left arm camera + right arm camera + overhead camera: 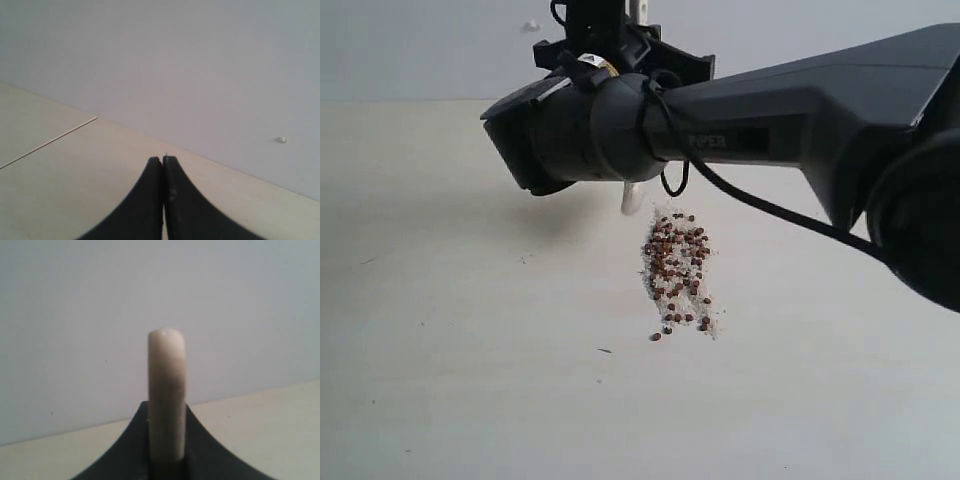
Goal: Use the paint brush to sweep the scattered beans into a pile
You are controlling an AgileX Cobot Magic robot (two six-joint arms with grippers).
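Dozens of little brown beans (677,272) lie in one long pile (675,285) on the pale table (440,350), mixed with white crumbs. A few beans sit loose at the near end. The big black right arm (800,110) reaches in from the right, high over the table. A pale bit of the paint brush (632,198) pokes down under the arm. Its tip is just beside the far end of the pile. I cannot tell if it touches the beans. The arm hides most of the pincer from this side.

In the left wrist view, the left pincer (162,160) has its two black jaws pressed tight together. It holds nothing. It is up above the table, with the grey wall (200,60) behind it.

In the right wrist view, the right pincer (166,407) is clenched on the paint brush (166,380). The pale wood stands straight up between the jaws, thin side on, and both jaws touch it.
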